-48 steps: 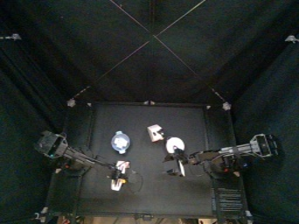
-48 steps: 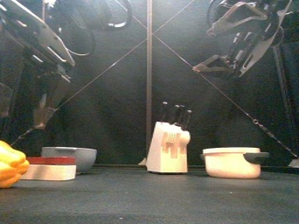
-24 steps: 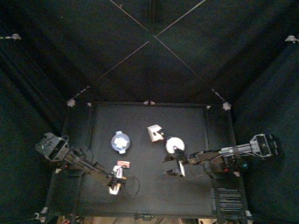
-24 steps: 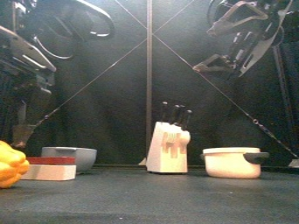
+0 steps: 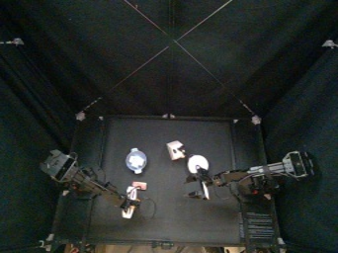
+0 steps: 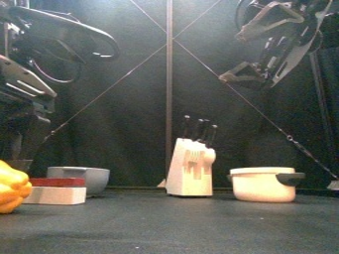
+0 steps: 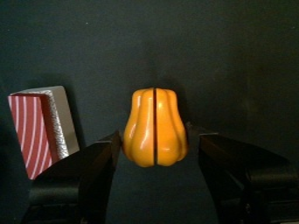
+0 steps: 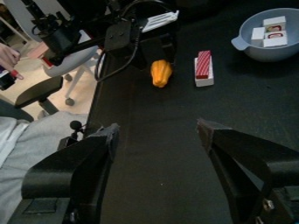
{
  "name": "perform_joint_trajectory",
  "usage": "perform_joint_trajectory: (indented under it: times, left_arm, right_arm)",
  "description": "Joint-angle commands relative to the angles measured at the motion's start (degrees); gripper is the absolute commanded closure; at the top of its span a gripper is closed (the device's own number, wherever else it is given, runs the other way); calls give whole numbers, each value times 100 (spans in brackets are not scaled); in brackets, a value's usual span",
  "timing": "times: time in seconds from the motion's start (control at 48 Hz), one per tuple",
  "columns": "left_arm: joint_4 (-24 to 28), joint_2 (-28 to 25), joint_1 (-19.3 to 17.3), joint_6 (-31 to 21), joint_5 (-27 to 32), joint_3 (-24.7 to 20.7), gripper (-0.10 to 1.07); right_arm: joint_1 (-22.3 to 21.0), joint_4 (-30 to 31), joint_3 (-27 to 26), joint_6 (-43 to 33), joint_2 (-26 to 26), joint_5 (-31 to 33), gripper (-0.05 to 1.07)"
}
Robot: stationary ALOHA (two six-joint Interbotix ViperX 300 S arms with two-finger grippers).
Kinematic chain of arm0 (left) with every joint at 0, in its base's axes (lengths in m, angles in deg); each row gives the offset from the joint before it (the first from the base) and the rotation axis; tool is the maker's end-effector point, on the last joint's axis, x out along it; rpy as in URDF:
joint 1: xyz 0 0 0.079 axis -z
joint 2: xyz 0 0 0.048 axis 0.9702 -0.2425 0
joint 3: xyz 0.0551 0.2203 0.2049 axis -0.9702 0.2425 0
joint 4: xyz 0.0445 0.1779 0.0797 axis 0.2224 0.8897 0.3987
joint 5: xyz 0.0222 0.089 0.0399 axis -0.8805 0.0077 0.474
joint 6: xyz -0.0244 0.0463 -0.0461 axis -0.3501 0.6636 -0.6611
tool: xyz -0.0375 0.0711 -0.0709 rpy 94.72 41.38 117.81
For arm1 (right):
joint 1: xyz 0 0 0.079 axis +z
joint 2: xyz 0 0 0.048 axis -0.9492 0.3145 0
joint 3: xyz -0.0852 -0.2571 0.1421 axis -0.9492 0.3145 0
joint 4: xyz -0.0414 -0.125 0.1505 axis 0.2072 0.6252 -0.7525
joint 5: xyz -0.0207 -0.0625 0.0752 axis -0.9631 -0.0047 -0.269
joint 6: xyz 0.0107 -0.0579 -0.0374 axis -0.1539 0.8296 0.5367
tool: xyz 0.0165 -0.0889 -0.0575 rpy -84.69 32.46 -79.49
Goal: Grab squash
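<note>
The squash (image 7: 156, 125) is a small yellow-orange chunk standing on the black table, centred just ahead of my left gripper (image 7: 162, 162). The left jaws are open, one on each side of it, not touching. It also shows at the far left edge of the front view (image 6: 11, 187) and in the right wrist view (image 8: 160, 73). In the top view my left gripper (image 5: 129, 206) is near the table's front left and covers the squash. My right gripper (image 8: 163, 149) is open and empty, hanging high at mid-table (image 5: 193, 180).
A red-and-white block (image 7: 41, 131) lies right beside the squash. A blue-white bowl (image 5: 136, 159), a white knife block (image 6: 192, 167) and a white pot (image 6: 265, 184) stand farther back. Past the curtains is a room with a chair (image 8: 24, 87).
My left arm has come down a little, bringing its open jaws around the squash. The right arm has not moved.
</note>
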State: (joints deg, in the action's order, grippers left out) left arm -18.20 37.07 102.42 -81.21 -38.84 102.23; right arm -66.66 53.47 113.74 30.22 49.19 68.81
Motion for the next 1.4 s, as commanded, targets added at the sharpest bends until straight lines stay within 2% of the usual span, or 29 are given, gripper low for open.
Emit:
perform_joint_trajectory:
  times: [0.0, 0.417, 0.729, 1.021, 1.167, 1.375]
  left_arm:
    - [9, -9, -62, -9, -62, -35, 4]
    - [0, -70, -105, -9, -79, 53, 6]
    - [0, -70, -105, -9, -88, 53, 16]
    - [9, 343, -105, -9, -97, -141, 18]
    - [18, 606, -105, -9, -422, -132, 18]
    - [26, 721, -105, 0, -976, -35, 18]
  right_arm:
    - [0, 0, -53, 9, -44, -44, 2]
    - [0, -9, -53, 0, -44, -44, 2]
    - [0, -9, -53, 9, -44, -44, 2]
    - [0, -26, -53, -9, -44, -44, 2]
    - [9, -26, -62, -9, -44, -44, 2]
    - [-26, -26, -88, 9, -44, -44, 2]
